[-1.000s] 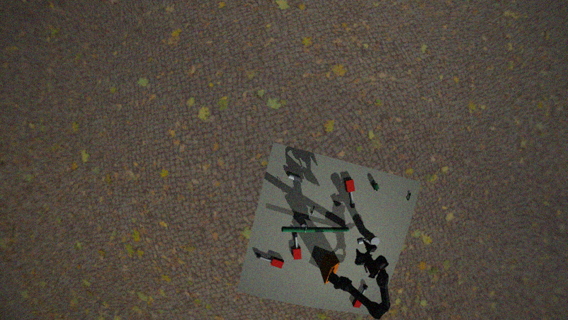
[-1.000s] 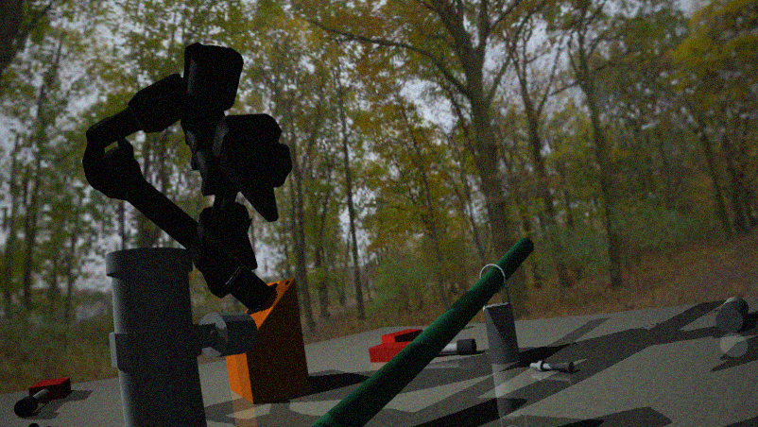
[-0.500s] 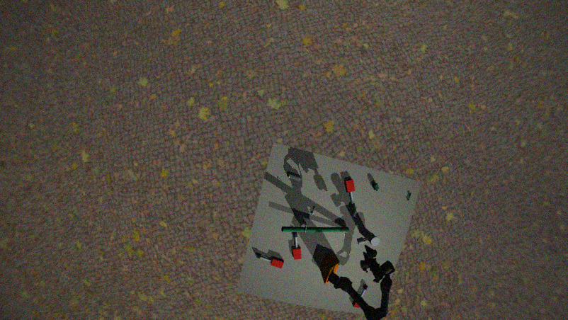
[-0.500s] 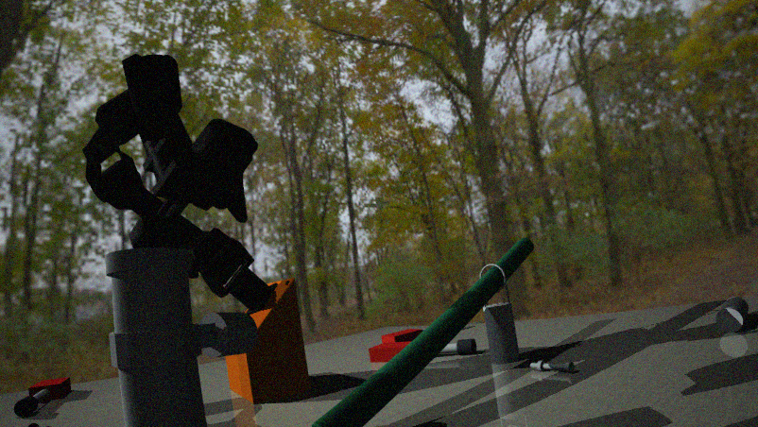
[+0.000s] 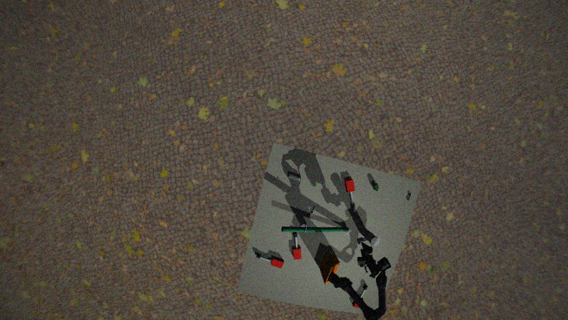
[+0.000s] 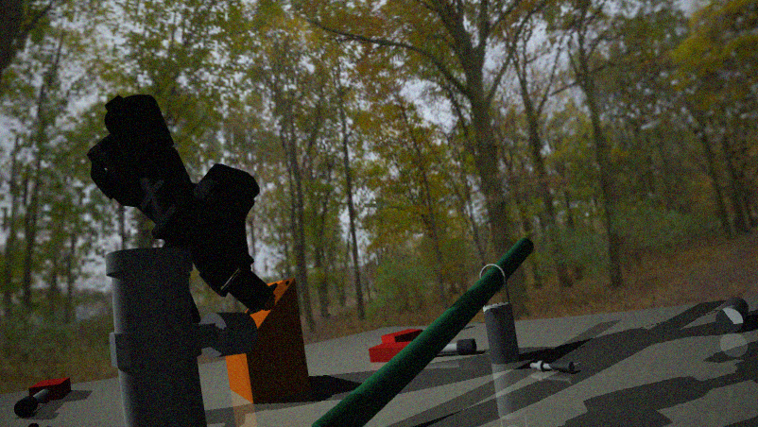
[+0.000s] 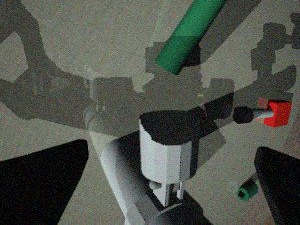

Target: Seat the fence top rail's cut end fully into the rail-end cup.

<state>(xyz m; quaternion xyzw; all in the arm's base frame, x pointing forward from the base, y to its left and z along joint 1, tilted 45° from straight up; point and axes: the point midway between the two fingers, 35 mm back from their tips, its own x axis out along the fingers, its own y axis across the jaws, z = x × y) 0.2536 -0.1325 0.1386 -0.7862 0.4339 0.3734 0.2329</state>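
Note:
The green top rail point(image 5: 314, 229) point(image 6: 424, 339) point(image 7: 199, 15) slopes up through the wire loop cap on the small grey post point(image 6: 501, 331). Its cut end point(image 7: 174, 62) lies low, apart from the rail-end cup point(image 6: 233, 331) point(image 7: 166, 155). The cup hangs on the brace band point(image 6: 153, 347) of the big grey post point(image 6: 153, 297) point(image 5: 373, 240) point(image 7: 120, 175), some way below the post cap. My gripper point(image 6: 254, 302) point(image 5: 363, 252) point(image 7: 174, 154) is open and empty. It hovers just above the cup, its fingers to either side, clear of the rail.
An orange wedge block point(image 6: 276, 344) point(image 5: 326, 260) stands behind the big post. Red-handled tools point(image 5: 277, 262) point(image 5: 296, 252) point(image 5: 349, 185) point(image 6: 392, 344) point(image 7: 275, 111) lie on the grey board point(image 5: 278, 278). A small green piece point(image 5: 374, 185) point(image 7: 247, 192) lies nearby. Leaf-strewn ground surrounds the board.

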